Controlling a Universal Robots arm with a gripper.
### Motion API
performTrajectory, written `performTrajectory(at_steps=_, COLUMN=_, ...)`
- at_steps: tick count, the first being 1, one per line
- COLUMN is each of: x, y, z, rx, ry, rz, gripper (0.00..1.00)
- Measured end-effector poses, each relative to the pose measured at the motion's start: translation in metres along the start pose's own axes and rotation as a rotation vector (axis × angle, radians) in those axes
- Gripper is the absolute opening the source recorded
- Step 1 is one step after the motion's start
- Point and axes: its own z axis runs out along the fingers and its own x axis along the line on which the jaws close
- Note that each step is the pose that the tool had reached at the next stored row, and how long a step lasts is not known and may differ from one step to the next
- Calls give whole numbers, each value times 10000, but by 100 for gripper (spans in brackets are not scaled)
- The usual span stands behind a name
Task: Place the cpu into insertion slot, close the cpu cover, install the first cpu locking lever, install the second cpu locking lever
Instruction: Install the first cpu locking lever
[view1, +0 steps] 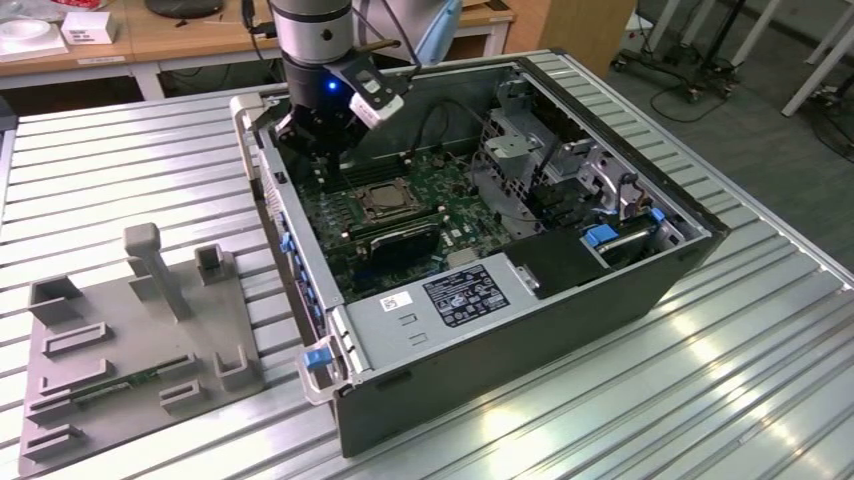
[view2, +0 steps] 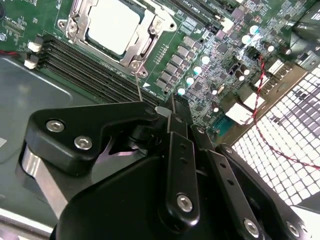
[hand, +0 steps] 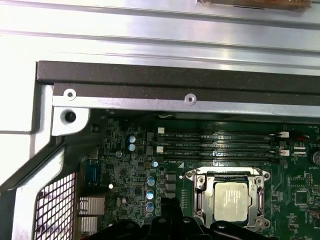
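The cpu (view2: 111, 24) (hand: 230, 200) lies flat in the insertion slot (view1: 380, 198) on the green motherboard, its silver top showing through the window of the cpu cover (view2: 144, 41) (hand: 204, 200), which lies down over it. A thin wire locking lever (view2: 139, 82) rises from the socket's corner toward my gripper (view2: 175, 102) (hand: 170, 212) (view1: 318, 140). The black fingers are shut just beside the socket; the lever's end reaches them, and I cannot tell whether it is pinched or only touched.
The open computer case (view1: 534, 330) lies on the ribbed metal table. Long black memory slots (view2: 85, 65) (hand: 220, 142) run beside the socket. A red-black cable (view2: 265, 105) crosses the vent grille. A grey fixture (view1: 134, 340) stands at the exterior view's left.
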Motion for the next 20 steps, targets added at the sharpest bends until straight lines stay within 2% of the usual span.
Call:
performTrajectory(at_steps=3, x=0, y=0, z=0, rx=-3, ry=0, rz=0, gripper=11)
performTrajectory(at_steps=4, x=1, y=-1, z=0, rx=-34, ry=0, rz=1, gripper=11)
performTrajectory(at_steps=6, x=5, y=0, z=0, rx=-175, ry=-7, rz=11, gripper=11)
performTrajectory(at_steps=8, x=10, y=0, z=-1, rx=-220, ry=-12, rz=14, gripper=11)
performTrajectory(at_steps=10, x=12, y=0, z=-1, rx=-228, ry=-13, rz=14, gripper=11)
performTrajectory(at_steps=11, x=14, y=0, z=0, rx=-281, ry=-16, rz=17, gripper=11)
performTrajectory(at_steps=12, x=15, y=0, z=1, rx=-373, ry=-19, rz=26, gripper=11)
performTrajectory(at_steps=17, x=21, y=0, z=5, rx=-914, ry=-33, rz=63, gripper=11)
performTrajectory(at_steps=20, x=27, y=0, z=6, rx=-934, ry=-36, rz=66, gripper=11)
